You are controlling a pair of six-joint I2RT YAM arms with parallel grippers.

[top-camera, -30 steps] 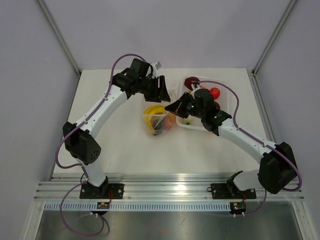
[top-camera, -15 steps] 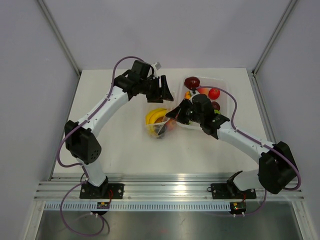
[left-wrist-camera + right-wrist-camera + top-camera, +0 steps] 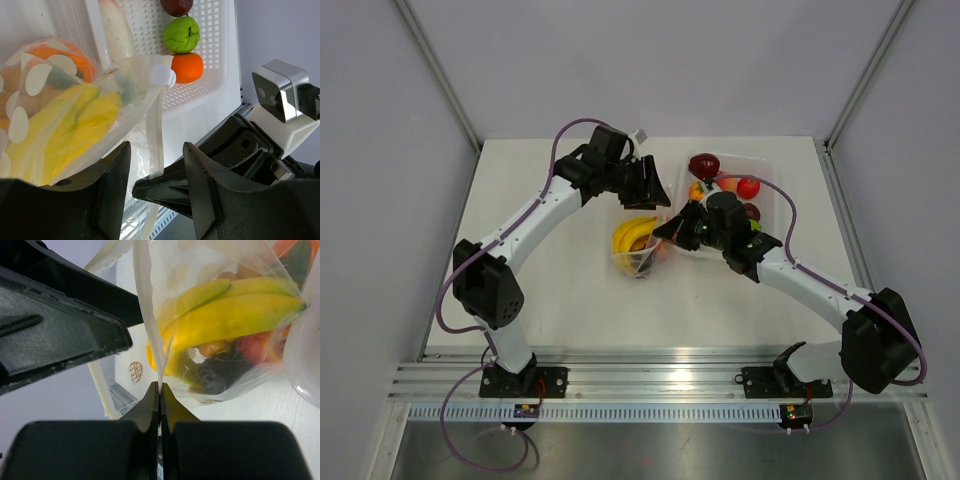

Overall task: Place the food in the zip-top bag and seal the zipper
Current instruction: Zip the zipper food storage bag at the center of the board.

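Beside the white tray (image 3: 220,60), where several toy fruits (image 3: 182,34) are left, the zip-top bag (image 3: 65,120) of bananas (image 3: 235,315) is held unsealed: its zipper strip (image 3: 156,130) is pinched by the closed right gripper (image 3: 159,390) and flanked by the half-open, empty left gripper (image 3: 157,160).

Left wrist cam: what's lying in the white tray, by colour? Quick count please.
dark red piece: 1
green piece: 1
orange piece: 1
long white piece: 1
Total: 4 showing in the tray. This view cuts off the tray's far end, so more may lie beyond it.
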